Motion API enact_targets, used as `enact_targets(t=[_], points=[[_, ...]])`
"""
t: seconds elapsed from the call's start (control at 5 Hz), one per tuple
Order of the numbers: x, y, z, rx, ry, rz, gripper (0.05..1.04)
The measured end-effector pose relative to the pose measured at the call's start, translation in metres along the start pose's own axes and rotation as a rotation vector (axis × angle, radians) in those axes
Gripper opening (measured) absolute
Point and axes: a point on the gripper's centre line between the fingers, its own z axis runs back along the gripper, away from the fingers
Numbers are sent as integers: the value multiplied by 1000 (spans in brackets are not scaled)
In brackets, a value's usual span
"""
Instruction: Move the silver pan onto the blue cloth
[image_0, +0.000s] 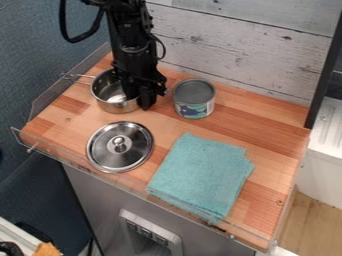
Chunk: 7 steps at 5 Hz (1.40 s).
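The black gripper hangs at the right side of the silver pan, over its rim, and covers that part of the rim. Whether it holds the rim cannot be made out. The pan stands upright at the upper left of the wooden counter, its handle pointing left. Nearer the front right lies the blue cloth, folded and flat, with its lower edge at the counter's front edge. Pan and cloth are well apart.
A silver lid with a knob lies between the pan and the front edge. An open can stands right of the gripper, behind the cloth. A low transparent guard runs along the left and front of the counter; a whitewashed plank wall rises behind.
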Motion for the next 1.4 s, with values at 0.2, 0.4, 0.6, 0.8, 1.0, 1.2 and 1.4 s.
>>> enact_targets(t=[0.2, 0.4, 0.6, 0.8, 1.0, 1.2, 1.4], points=[[-4, -1, 1, 7, 4, -4, 166], [-4, 0, 12, 19, -16, 26, 87], [-10, -1, 31, 46, -65, 80, 83], [-22, -17, 59, 79, -113, 101, 83], [-44, -59, 89, 78, -176, 66, 83], [-74, -108, 90, 60, -178, -30, 83], [-92, -152, 75, 50, -155, -175, 83]])
